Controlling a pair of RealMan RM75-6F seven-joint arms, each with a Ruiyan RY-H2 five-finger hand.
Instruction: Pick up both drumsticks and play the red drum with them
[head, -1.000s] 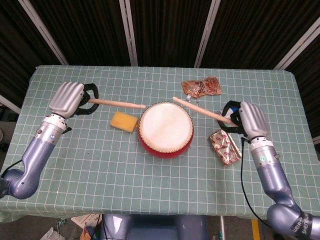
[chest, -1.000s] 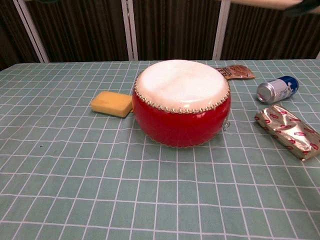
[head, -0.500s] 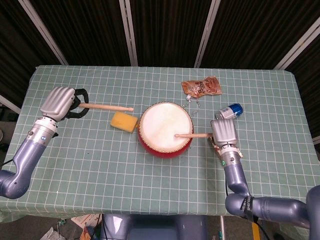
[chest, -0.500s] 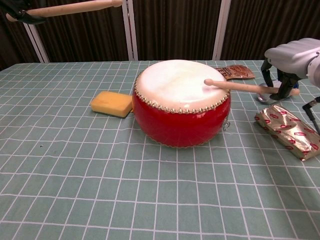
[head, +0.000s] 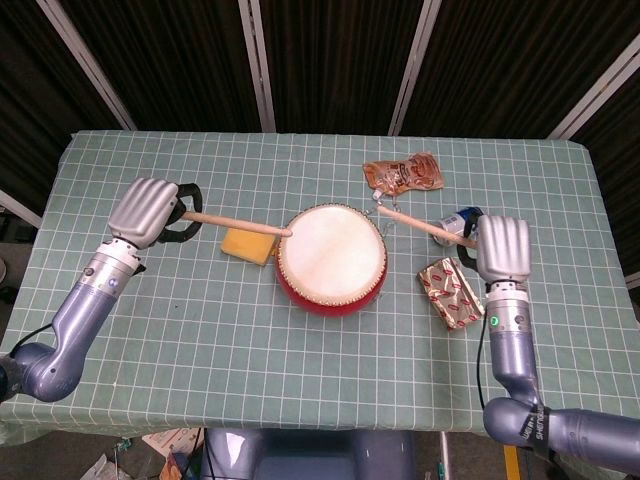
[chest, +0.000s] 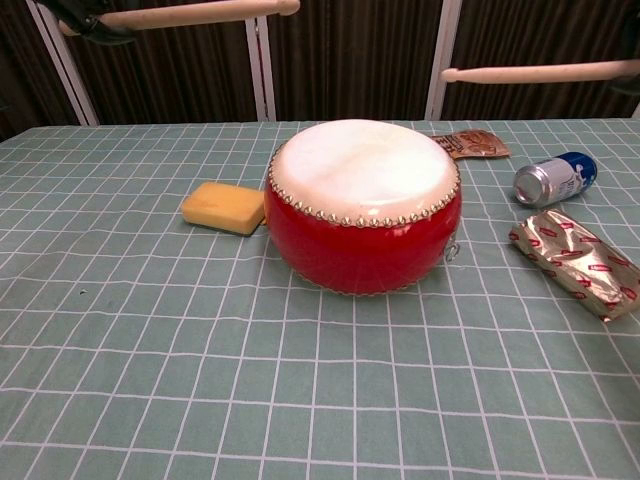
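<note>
Head view shows the left hand (head: 146, 208) and right hand (head: 502, 248) each gripping a light, stiff stick (head: 236, 225) (head: 412, 221) by its butt, tips raised at 9 and 2 o'clock of the drum (head: 331, 257), mid-worktop.

chest: both hands out of frame | can (head: 459, 221) fully visible below right drumstick (head: 412, 220)

text: partial "SHE…" lettering | on: right arm (head: 530, 428) | rest unreadable
</note>
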